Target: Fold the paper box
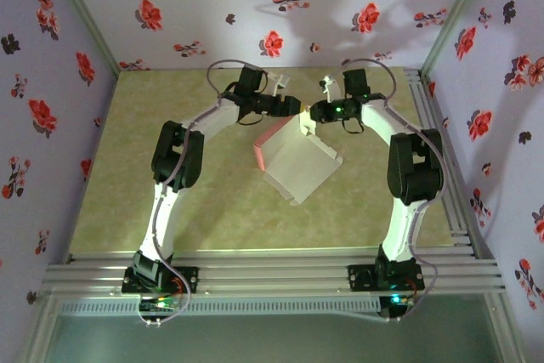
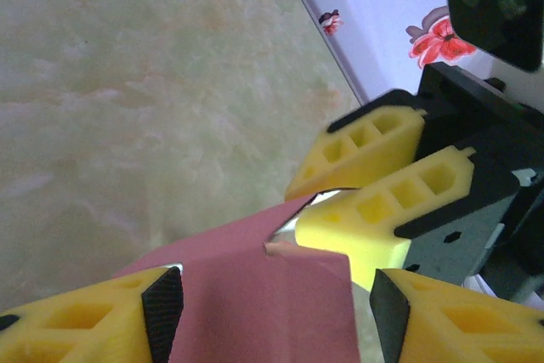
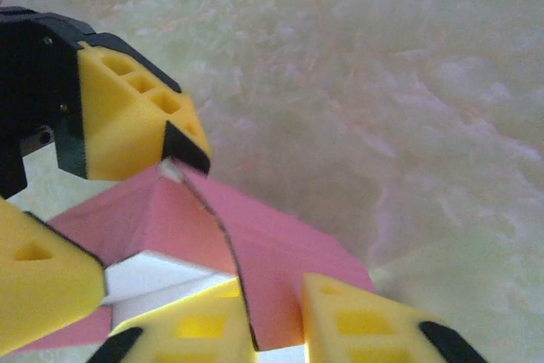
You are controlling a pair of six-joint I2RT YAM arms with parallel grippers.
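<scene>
The paper box is half raised at the middle of the table, whitish-grey on top with a salmon-pink side at its left. Both grippers meet at its far corner. My right gripper is closing on an upright pink flap of the paper box, which stands between its yellow fingers. My left gripper is open, its fingers spread either side of a pink panel of the paper box. One black pad of the left gripper touches the ridge of the fold. The right gripper's fingers face the left wrist camera.
The box rests on a greenish marbled table, with bare surface on its left and near sides. An aluminium rail frame runs along the near edge and the right side. Flowered walls close in the back and sides.
</scene>
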